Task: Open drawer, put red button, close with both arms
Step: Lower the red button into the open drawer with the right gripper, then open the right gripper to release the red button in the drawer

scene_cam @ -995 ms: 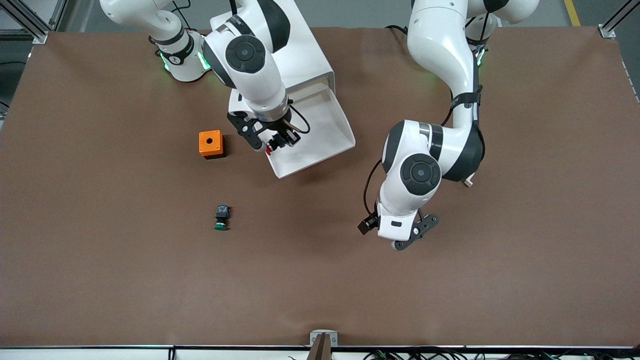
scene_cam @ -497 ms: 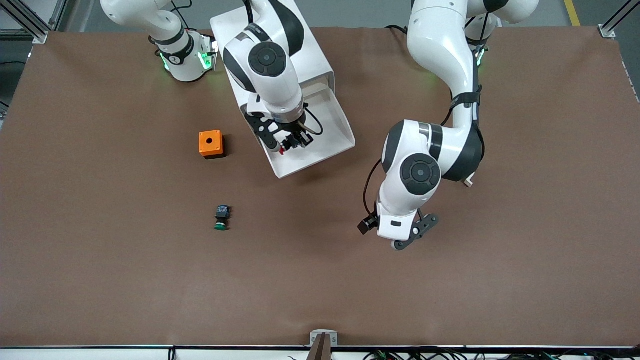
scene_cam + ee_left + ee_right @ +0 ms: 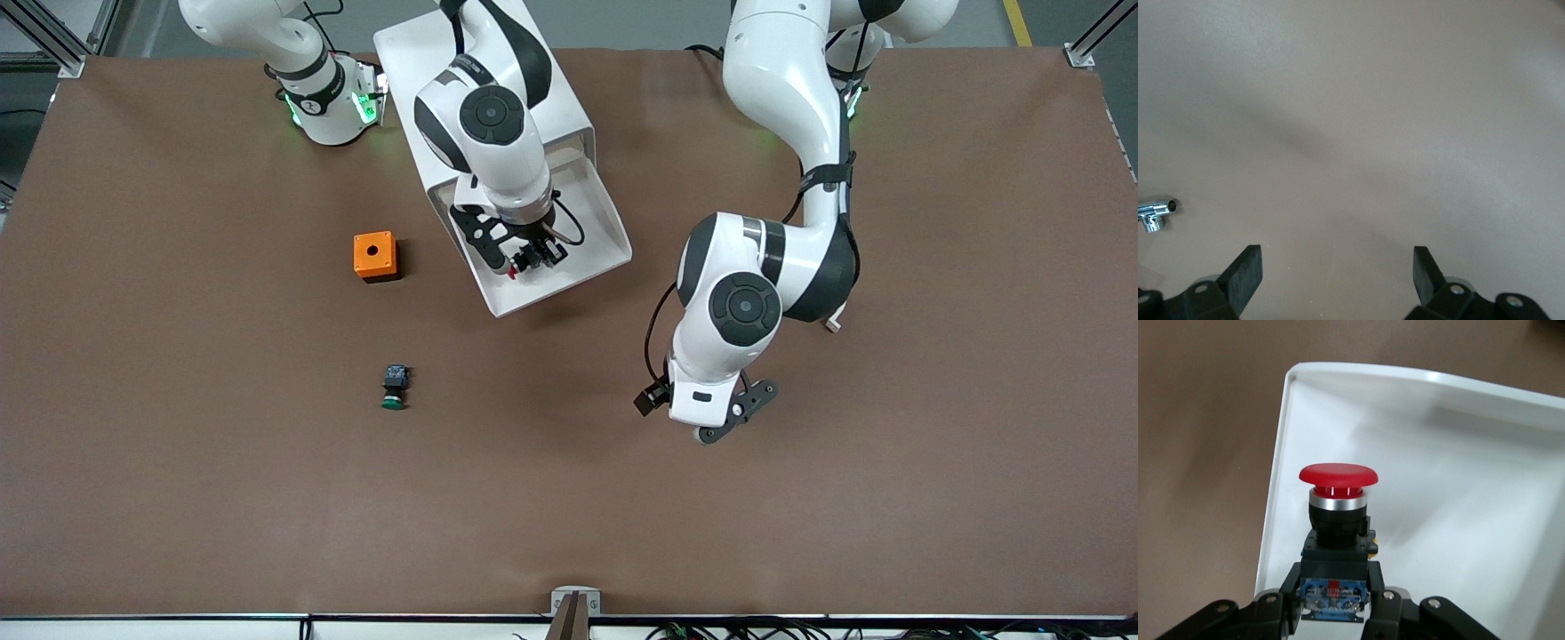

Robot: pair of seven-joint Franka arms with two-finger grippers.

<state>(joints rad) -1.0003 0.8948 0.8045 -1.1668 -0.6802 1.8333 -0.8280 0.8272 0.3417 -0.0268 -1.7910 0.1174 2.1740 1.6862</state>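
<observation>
The white drawer [image 3: 591, 233] stands pulled out of the white cabinet [image 3: 569, 111], toward the front camera. My right gripper [image 3: 531, 260] is over the inside of the drawer, near its side wall at the right arm's end. It is shut on the red button [image 3: 512, 271]. In the right wrist view the fingers [image 3: 1385, 600] of my right gripper [image 3: 1336, 595] clamp the black-and-blue body. The red cap [image 3: 1338, 474] hangs above the drawer floor [image 3: 1458, 520]. My left gripper [image 3: 709, 420] waits over bare table, open and empty [image 3: 1337, 268].
An orange box with a hole [image 3: 374, 255] sits beside the drawer toward the right arm's end. A green-capped button [image 3: 394, 388] lies nearer the front camera than the box. A small chrome fitting [image 3: 1155, 213] shows at the edge of the left wrist view.
My right gripper has carried the red button from over the drawer's side wall to over its inside, toward the left arm's end. The left arm has barely moved.
</observation>
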